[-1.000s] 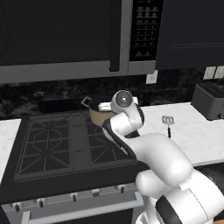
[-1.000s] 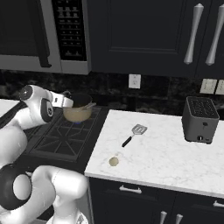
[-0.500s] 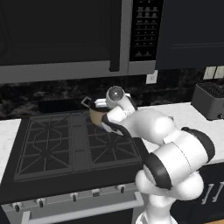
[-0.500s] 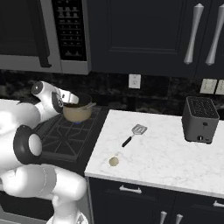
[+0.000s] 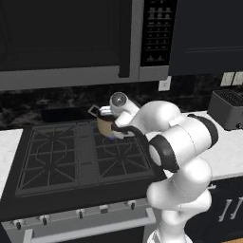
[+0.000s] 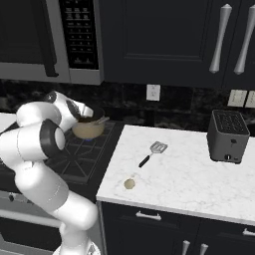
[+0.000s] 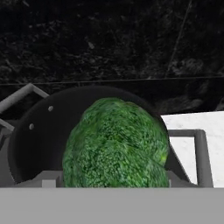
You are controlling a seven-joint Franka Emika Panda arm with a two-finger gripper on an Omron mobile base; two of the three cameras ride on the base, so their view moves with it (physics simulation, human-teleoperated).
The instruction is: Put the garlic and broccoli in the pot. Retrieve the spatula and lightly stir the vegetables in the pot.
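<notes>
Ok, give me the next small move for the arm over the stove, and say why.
Probably open the end effector and let the broccoli drop. In the hand view the broccoli sits between the fingers right over the pot, whose dark interior lies behind it. The garlic and the spatula lie on the counter, not yet fetched.

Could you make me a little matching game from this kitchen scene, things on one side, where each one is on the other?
Things:
1. broccoli
2. spatula
3. garlic
4. toaster

Places:
A. near the counter's front edge
B. far right of the counter
C. over the pot, at the gripper
D. mid-counter, beyond the garlic

Pairs: 1-C, 2-D, 3-A, 4-B
</notes>
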